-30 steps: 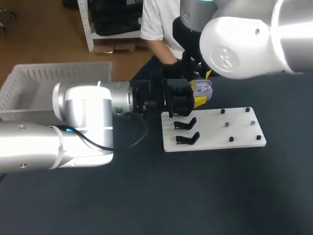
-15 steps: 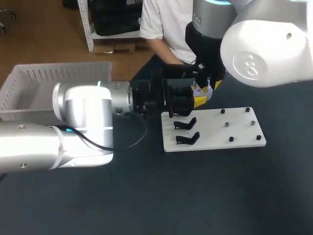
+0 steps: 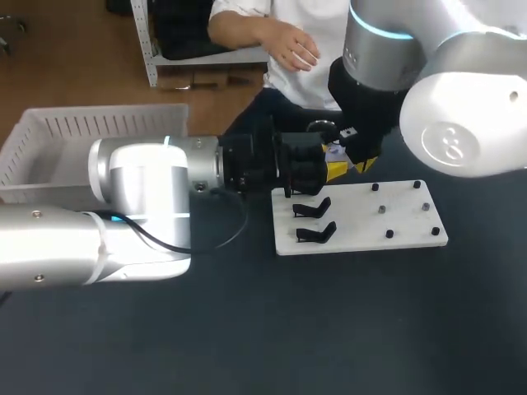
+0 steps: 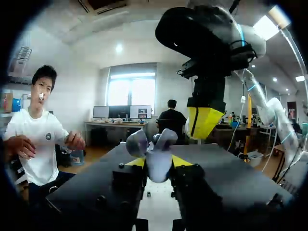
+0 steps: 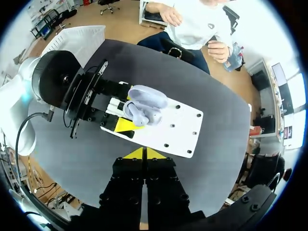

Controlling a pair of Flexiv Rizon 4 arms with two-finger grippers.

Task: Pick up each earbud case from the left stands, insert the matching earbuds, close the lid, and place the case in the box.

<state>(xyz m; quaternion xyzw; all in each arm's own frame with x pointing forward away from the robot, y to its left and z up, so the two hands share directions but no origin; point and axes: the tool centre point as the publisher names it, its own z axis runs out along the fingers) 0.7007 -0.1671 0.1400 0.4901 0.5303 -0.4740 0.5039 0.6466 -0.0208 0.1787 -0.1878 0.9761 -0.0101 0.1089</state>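
Now right tool [image 5: 144,153] has swung above case [image 5: 144,110] gripped by left tool [image 4: 159,161].

White/silver arms [image 3: 140,177], blk wrists [image 3: 262,161], yellow-tip fingers [image 5: 136,154]

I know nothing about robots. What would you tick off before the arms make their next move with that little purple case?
1. Earbud case held firmly: ok. The left gripper has a yellow-tipped finger on each side of it.
2. Lid closed: not ok, it stands open.
3. Earbuds seated inside the case: cannot tell, the inside is not clear in any view.
4. Right gripper in position: ok. It hangs above the case with its fingers shut and nothing between them.
5. Box in place to take the case: ok, it sits at the table's left, beyond the left arm.
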